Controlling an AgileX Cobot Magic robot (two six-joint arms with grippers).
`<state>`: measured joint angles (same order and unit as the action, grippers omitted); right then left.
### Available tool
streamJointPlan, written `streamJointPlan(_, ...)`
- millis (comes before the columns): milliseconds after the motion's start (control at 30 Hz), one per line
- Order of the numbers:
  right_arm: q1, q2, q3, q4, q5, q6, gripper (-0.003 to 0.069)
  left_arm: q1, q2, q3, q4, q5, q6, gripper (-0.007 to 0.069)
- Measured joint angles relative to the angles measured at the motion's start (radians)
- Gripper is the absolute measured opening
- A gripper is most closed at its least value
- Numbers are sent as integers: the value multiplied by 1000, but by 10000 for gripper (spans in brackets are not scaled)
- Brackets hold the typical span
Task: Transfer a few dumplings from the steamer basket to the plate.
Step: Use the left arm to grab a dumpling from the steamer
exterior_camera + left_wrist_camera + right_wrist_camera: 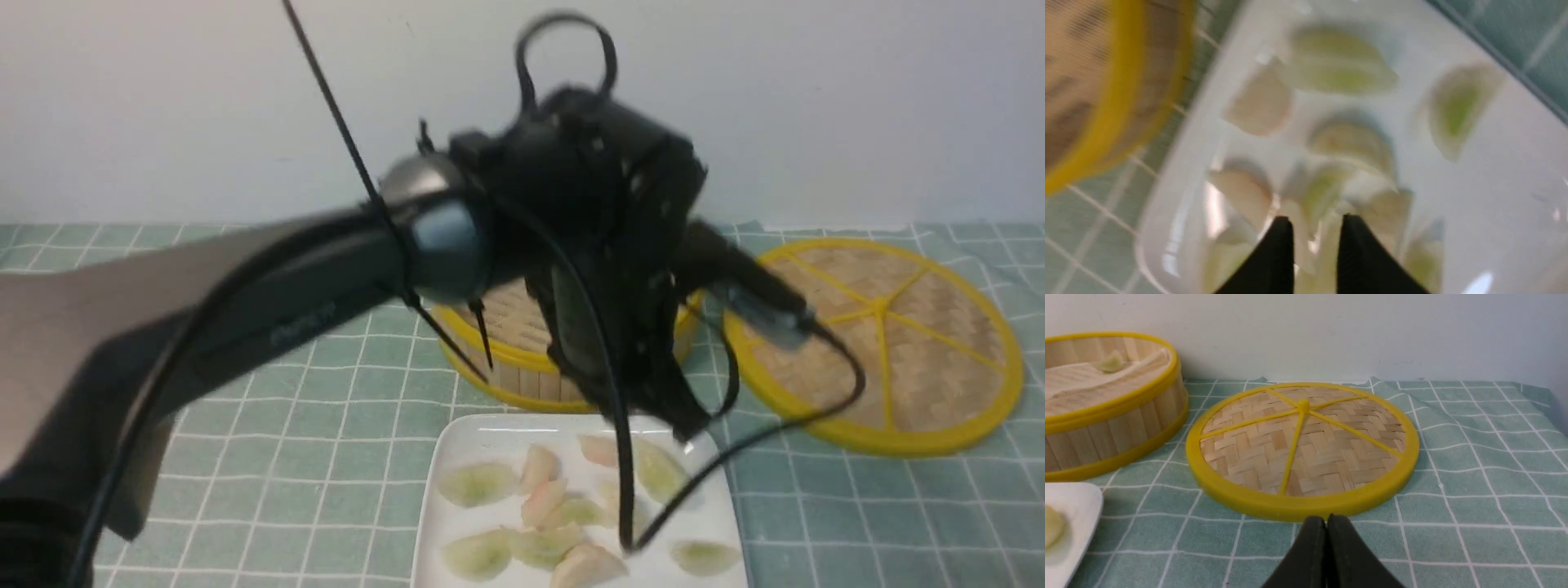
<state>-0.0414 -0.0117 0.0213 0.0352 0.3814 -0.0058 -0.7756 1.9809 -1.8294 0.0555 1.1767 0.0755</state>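
Observation:
Several pale green and pink dumplings (478, 483) lie on the white plate (451, 445) at the front centre. Just behind it stands the steamer basket (506, 343), largely hidden by my left arm. The left gripper (682, 425) hangs over the plate's far right part. The left wrist view is blurred; there the gripper (1316, 220) has its jaws a little apart with nothing between them, above the dumplings (1339, 65) on the plate (1180, 163). In the right wrist view one green dumpling (1110, 362) lies inside the basket (1106, 416). My right gripper (1326, 518) is shut and empty.
The flat woven lid (882, 343) with yellow rim and spokes lies to the right of the basket on the green checked cloth (326, 457). The right gripper is held above the table, just in front of the lid (1302, 449). A white wall stands behind.

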Motion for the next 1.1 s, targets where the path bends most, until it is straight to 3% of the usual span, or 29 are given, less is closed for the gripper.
streamJointPlan(100,0,0,0,0,0,0,-14,92,15,-143,-28,-16,-7,6)
streamJointPlan(233,0,0,0,0,0,0,-14,220,107,-312,-98,-83,-10,-6)
streamJointPlan(467,0,0,0,0,0,0,-14,272,281,-447,-90,-199,85,31)
streamJointPlan(567,0,0,0,0,0,0,-14,271,350,-477,-79,-249,80,125)
streamJointPlan(600,0,0,0,0,0,0,-14,271,353,-479,-79,-251,80,125)
streamJointPlan(667,0,0,0,0,0,0,-14,271,380,-483,-48,-280,42,230)
streamJointPlan(700,0,0,0,0,0,0,-14,271,382,-485,-45,-283,38,237)
streamJointPlan(800,0,0,0,0,0,0,-14,275,413,-485,-6,-374,-4,371)
streamJointPlan(867,0,0,0,0,0,0,-14,277,426,-486,1,-414,-12,420)
streamJointPlan(967,0,0,0,0,0,0,-14,278,445,-486,13,-429,-26,470)
streamJointPlan(1100,0,0,0,0,0,0,-14,281,460,-486,13,-436,-31,480)
